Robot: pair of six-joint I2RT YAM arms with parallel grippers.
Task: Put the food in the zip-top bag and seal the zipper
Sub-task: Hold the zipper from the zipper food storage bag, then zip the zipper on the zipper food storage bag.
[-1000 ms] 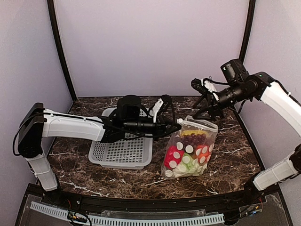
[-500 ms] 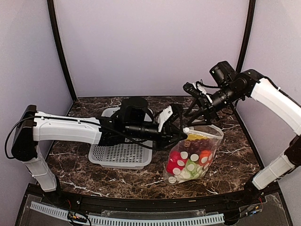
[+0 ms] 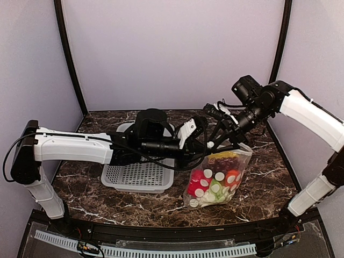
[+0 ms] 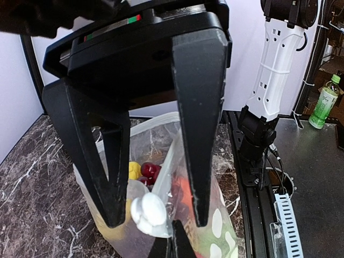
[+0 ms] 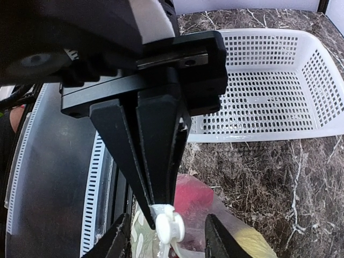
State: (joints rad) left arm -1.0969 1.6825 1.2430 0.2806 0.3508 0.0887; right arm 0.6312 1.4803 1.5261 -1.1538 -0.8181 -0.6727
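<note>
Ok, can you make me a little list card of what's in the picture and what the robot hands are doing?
zip-top bag: standing on the table
food: toy produce, inside the bag
left gripper: shut on the bag's top corner at the white tab
right gripper: open, one jaw either side of the bag's top edge
basket: perforated, beside the bag

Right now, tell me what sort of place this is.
Probably a lab robot cell: plain lilac walls close in a marble-patterned table, two arms are bolted at its edge, and cable trunking runs along the front.
</note>
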